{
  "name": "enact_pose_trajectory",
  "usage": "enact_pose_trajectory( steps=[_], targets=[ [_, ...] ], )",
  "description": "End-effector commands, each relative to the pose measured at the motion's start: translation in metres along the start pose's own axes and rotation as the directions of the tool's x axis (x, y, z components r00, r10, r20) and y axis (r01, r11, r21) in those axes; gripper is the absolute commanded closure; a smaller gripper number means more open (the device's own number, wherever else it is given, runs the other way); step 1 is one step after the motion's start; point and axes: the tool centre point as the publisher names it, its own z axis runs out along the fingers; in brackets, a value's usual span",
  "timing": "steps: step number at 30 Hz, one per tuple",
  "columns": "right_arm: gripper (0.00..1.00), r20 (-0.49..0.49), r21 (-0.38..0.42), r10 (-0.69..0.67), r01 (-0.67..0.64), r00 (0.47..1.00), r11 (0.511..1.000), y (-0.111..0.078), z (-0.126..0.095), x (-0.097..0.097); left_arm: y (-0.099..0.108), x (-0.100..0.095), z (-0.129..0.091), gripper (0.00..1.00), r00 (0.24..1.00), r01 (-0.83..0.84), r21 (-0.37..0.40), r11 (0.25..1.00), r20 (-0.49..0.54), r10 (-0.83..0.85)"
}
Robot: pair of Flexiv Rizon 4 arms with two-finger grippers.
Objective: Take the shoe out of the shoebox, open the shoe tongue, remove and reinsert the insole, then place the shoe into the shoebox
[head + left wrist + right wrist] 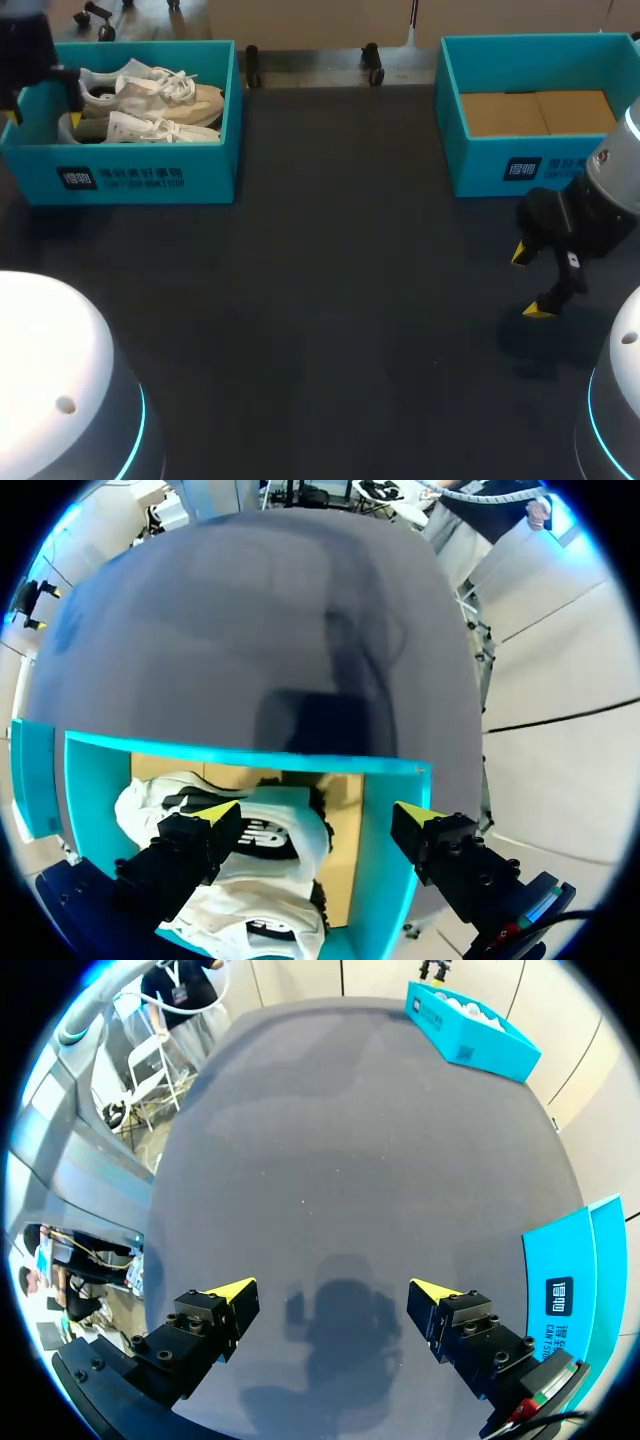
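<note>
Left hand (315, 812), right hand (333, 1289): both seemingly open.

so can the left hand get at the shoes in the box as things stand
Probably yes. The left hand hangs open right over the shoes in the lidless shoebox, with nothing covering them. One finger sits over the box wall, so it may need to shift inward first.

The dark table (340, 300) bears the left shoebox (150, 178) and right shoebox (480, 165).
</note>
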Motion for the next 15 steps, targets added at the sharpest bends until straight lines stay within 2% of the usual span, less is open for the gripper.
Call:
enact_pose_trajectory(
  steps=[1,15],
  targets=[
    [0.0,0.002,0.002,0.001,-0.001,1.0,1.0,0.0,0.001,0.001,-0.002,0.0,0.002,0.0,1.0,0.003,-0.237,0.971,-0.001,-0.003],
    [0.0,0.002,0.002,0.001,-0.001,1.0,1.0,0.0,0.001,0.001,0.022,-0.001,0.009,0.0,1.0,0.003,-0.213,0.977,-0.008,-0.005]
  ],
)
